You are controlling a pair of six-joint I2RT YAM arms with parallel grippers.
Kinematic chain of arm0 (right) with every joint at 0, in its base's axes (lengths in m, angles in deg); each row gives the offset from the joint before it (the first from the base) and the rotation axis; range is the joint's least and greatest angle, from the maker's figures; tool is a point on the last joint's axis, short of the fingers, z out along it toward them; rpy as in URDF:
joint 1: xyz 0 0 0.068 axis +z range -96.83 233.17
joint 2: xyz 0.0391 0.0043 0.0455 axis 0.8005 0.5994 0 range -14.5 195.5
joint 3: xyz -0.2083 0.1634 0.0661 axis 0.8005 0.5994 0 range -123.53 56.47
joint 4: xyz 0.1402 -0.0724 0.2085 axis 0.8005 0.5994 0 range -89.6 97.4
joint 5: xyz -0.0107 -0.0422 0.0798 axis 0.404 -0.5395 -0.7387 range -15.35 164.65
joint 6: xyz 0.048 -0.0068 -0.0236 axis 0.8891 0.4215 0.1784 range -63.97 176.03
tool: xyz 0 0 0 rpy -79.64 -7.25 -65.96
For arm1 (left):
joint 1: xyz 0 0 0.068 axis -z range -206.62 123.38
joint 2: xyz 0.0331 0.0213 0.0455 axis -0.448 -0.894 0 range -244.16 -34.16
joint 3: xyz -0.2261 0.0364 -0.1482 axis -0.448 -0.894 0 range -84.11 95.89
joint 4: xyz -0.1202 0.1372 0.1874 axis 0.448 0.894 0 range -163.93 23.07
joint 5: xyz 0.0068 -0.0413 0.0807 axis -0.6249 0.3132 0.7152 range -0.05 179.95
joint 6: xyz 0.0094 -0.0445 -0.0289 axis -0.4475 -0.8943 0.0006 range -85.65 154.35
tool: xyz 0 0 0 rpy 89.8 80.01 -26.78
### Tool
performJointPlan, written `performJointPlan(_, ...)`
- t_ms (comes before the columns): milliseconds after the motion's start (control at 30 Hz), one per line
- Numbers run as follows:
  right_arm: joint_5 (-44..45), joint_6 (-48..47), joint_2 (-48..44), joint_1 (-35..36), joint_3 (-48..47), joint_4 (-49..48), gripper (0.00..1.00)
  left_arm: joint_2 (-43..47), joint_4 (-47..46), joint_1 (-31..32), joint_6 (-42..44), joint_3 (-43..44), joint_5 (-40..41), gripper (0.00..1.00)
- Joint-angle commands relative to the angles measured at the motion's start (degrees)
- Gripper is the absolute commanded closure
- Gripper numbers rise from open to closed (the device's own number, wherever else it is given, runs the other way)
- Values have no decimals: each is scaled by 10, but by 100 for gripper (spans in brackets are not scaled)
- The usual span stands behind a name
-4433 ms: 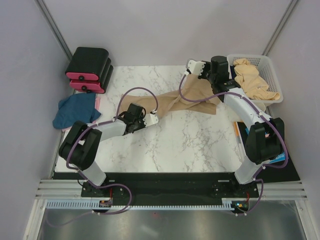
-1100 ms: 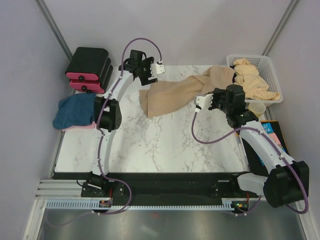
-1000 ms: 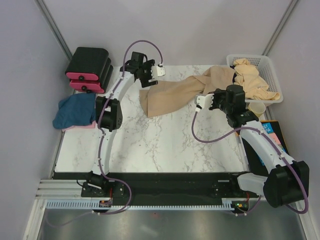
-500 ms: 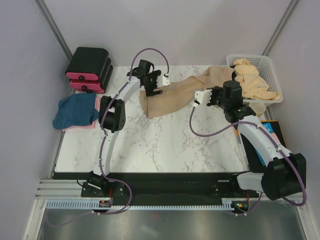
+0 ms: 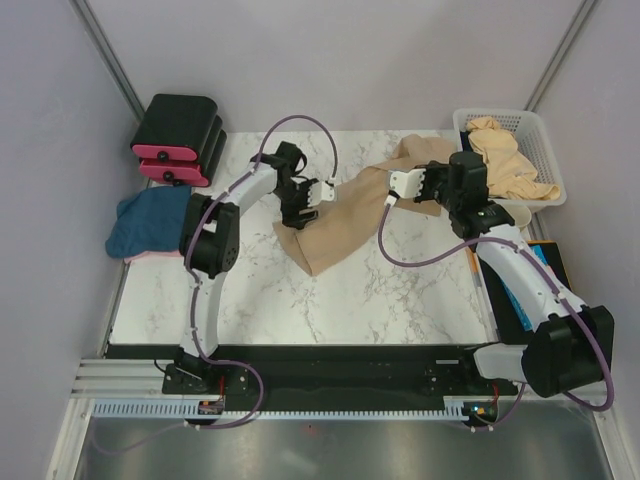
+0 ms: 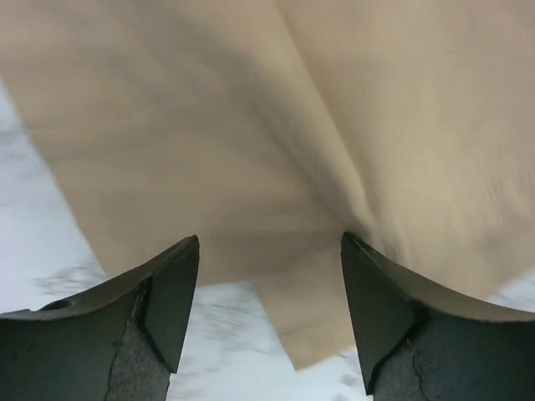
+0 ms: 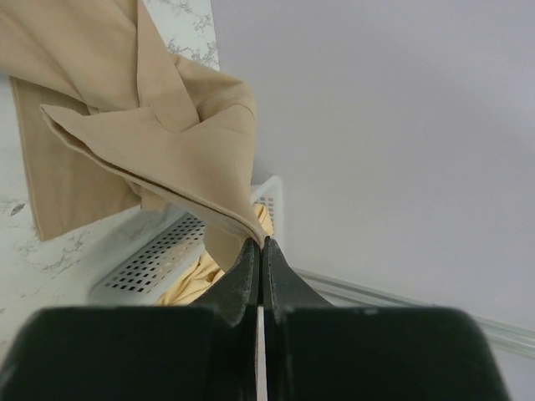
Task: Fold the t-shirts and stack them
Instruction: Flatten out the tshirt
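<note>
1. Tan cloth is what we are tracking in the top view. The tan t-shirt (image 5: 335,225) is stretching diagonally, its long axis running from the right gripper (image 5: 400,185) near the basket (image 5: 545,130) down-left onto the marble table (image 5: 400,290). The left gripper (image 5: 310,195) is hovering over the shirt's left edge and is the arm nearer the part lying on the table. More tan shirts (image 5: 505,160) are lying in the basket, and a blue t-shirt (image 5: 150,220) is sitting well apart at the table's left edge.
2. We are reading the left wrist view next. The left gripper (image 6: 267,242) is standing wide open and gripping nothing. The tan t-shirt (image 6: 209,125) is lying directly ahead of the fingers, with bare table (image 6: 33,251) to one side.
3. We are confirming the right wrist view last. The right gripper (image 7: 261,246) is clamping fully closed on a corner of the tan t-shirt (image 7: 167,150), lifting it above the table (image 7: 180,33) beside the basket (image 7: 159,259).
4. We are judging the near marble as ample room for spreading.
</note>
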Motion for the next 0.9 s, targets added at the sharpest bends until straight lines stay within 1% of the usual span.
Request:
performJointPlan(0, -12, 16, -38, 3, -9, 11, 100, 140, 82, 13, -11, -150, -30, 26)
performJointPlan(67, -14, 20, -48, 3, 3, 15, 100, 172, 71, 12, -33, -206, -26, 28)
performJointPlan(100, -15, 21, -51, 3, 7, 15, 100, 184, 54, 12, -44, -217, -21, 28)
performJointPlan(133, -16, 23, -52, 3, 13, 15, 100, 205, 40, 9, -55, -224, -18, 28)
performJointPlan(167, -18, 26, -52, 4, 14, 15, 100, 212, 25, 5, -84, -226, -15, 28)
performJointPlan(233, -21, 27, -48, 3, 15, 15, 100, 224, -17, -2, -112, -213, -8, 28)
performJointPlan(267, -24, 26, -47, 3, 14, 15, 100, 223, -35, -4, -151, -191, 0, 28)
performJointPlan(333, -31, 27, -39, 3, 6, 15, 100, 215, -62, -8, -178, -154, 23, 28)
performJointPlan(367, -33, 27, -37, 3, 2, 15, 100, 194, -76, -9, -212, -112, 35, 27)
performJointPlan(433, -39, 26, -28, 3, -5, 15, 100, 158, -72, -9, -230, -57, 57, 27)
performJointPlan(467, -41, 26, -24, 3, -8, 15, 100, 121, -62, -9, -245, -4, 62, 28)
performJointPlan(533, -45, 26, -20, 3, -13, 12, 100, 79, -38, -9, -246, 47, 61, 30)
performJointPlan(567, -46, 25, -19, 2, -13, 11, 100, 61, -20, -9, -246, 90, 59, 33)
performJointPlan(600, -46, 24, -20, 3, -14, 9, 100, 24, -6, -9, -242, 110, 49, 35)
performJointPlan(633, -45, 21, -19, 3, -13, 8, 100, 9, 8, -9, -238, 127, 41, 36)
performJointPlan(667, -44, 20, -20, 2, -13, 8, 100, -6, 22, -9, -222, 153, 33, 39)
performJointPlan(733, -42, 18, -24, 3, -10, 8, 100, -34, 50, -10, -201, 166, 24, 39)
performJointPlan(867, -33, 18, -33, 3, -1, 8, 100, -53, 71, -13, -190, 169, 27, 37)
